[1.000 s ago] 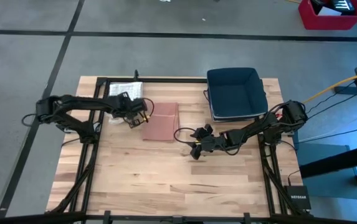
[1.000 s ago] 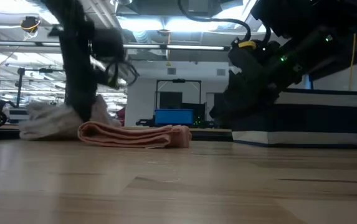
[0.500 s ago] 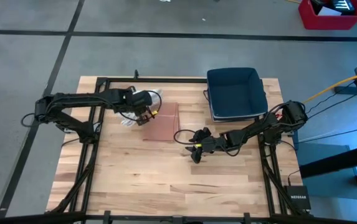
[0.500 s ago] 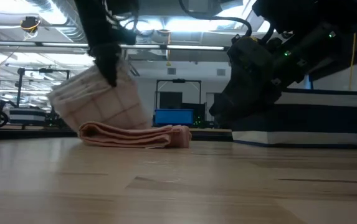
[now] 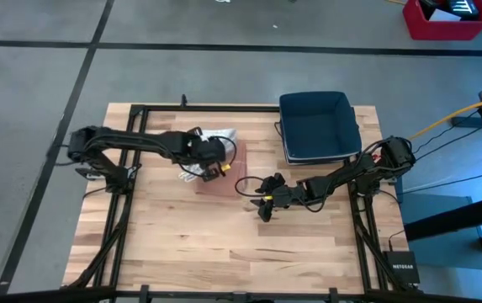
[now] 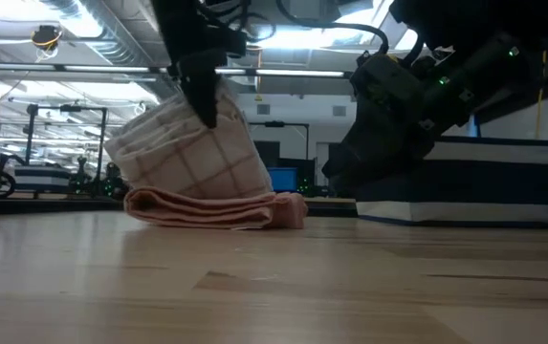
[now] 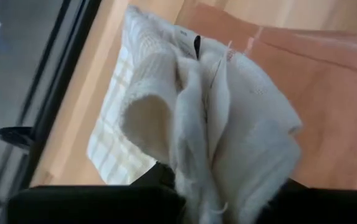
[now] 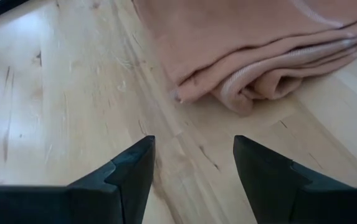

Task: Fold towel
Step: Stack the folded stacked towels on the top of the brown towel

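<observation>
blue bin (image 5: 318, 126), folded pink towel (image 6: 216, 208) nearby

Overhead view straight down, low view level across table (image 6: 274, 287), wrist views close on shared folded pink towel (image 8: 253, 43).

White checked towel (image 6: 192, 153): bunched, lifted, hanging over the pink towel.
Pink towel (image 6: 216, 209): folded flat on the table.
</observation>
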Robot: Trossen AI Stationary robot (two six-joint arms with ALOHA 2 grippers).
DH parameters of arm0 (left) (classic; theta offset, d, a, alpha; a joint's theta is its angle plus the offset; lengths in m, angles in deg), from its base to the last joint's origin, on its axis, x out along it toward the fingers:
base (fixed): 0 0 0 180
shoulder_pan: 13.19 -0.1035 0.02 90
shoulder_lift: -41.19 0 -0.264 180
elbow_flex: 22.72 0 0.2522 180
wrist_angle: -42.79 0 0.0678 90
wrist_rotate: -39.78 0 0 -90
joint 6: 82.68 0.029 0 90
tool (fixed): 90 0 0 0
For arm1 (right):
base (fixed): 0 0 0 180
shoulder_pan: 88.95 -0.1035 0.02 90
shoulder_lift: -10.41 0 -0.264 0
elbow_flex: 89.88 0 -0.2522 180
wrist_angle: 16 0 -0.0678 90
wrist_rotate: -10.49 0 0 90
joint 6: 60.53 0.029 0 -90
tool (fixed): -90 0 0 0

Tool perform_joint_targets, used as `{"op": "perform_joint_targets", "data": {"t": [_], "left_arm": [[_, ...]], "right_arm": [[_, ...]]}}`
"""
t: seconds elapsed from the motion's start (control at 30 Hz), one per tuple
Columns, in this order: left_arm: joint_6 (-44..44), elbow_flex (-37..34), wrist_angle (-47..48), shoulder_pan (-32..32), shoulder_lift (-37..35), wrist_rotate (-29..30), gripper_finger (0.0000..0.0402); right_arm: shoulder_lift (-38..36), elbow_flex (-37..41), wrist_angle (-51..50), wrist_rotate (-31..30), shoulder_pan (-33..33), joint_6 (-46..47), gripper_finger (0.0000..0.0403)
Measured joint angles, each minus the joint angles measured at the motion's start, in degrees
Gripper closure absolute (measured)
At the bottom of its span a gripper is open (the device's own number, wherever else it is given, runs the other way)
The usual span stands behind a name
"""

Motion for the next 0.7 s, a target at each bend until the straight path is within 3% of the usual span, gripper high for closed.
{"op": "perform_joint_targets", "data": {"t": [0.27, 0.5, 0.7], "left_arm": [[-2.74, 12.36, 13.02, 4.02, 8.65, 8.22, 0.0343], [-2.63, 18.24, 11.7, 5.68, 11.81, 8.54, 0.0343], [-1.92, 18.35, 12.0, 5.98, 13.09, 8.2, 0.0343]], "right_arm": [[0.0, 0.02, 0.0, -0.59, 0.02, 0.0, 0.0182], [0.0, 0.02, -0.04, -0.63, 0.02, 0.0, 0.0182], [0.0, 0.02, -1.29, -3.26, 0.04, -0.5, 0.0182]]}}
